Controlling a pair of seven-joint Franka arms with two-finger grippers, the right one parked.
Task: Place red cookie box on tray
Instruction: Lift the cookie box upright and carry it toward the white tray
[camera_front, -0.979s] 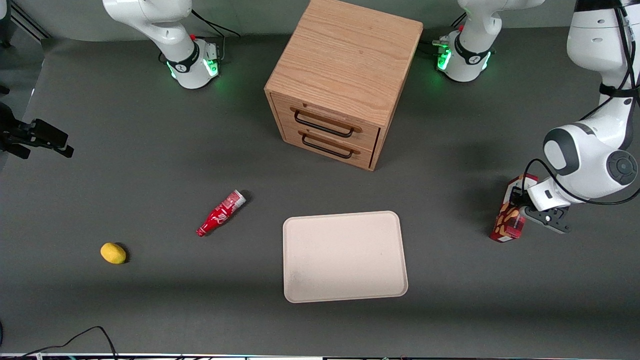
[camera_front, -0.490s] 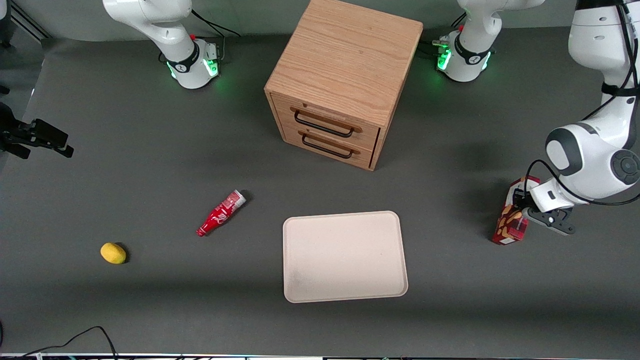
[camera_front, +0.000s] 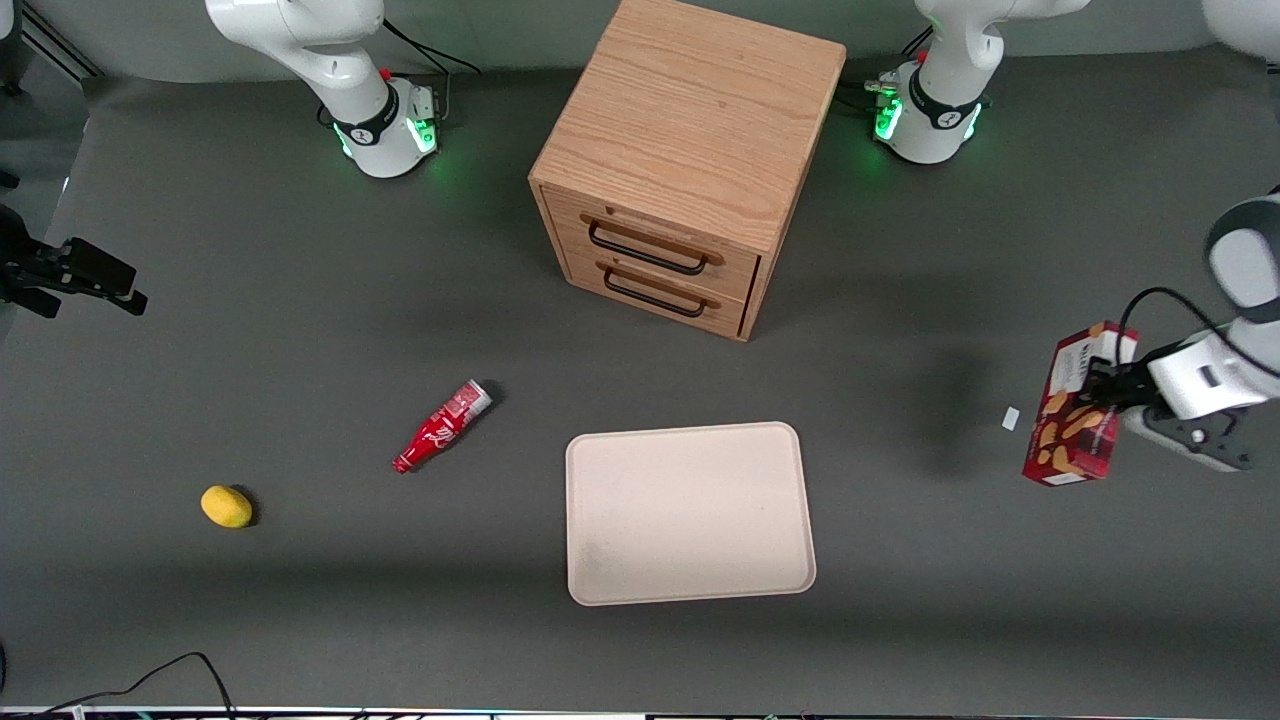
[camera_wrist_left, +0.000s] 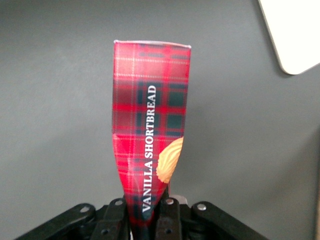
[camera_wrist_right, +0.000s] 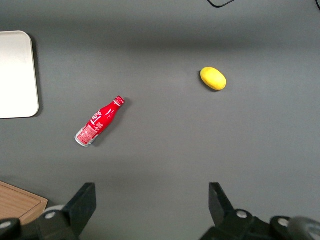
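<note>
Gripping the box (camera_front: 1078, 408) by its upper end, my gripper (camera_front: 1118, 392) has its jaws clamped on the cardboard and holds it off the table (camera_front: 300, 330), toward my working end. The tray (camera_front: 688, 512) lies bare, well apart. A bottle (camera_front: 441, 427) and lemon (camera_front: 226, 506) lie toward the parked arm's end; the cabinet (camera_front: 690, 150) stands farthest.

My black two-finger gripper (camera_wrist_left: 147, 220) is cut off by the edge of the wrist view, and its fingertips hide behind the slim dark-red plaid cardboard cookie box (camera_wrist_left: 150, 145) they clamp. Only one rounded corner of the flat beige tray (camera_wrist_left: 295, 35) shows there. A tiny white scrap (camera_front: 1010, 418) is too small to identify.
</note>
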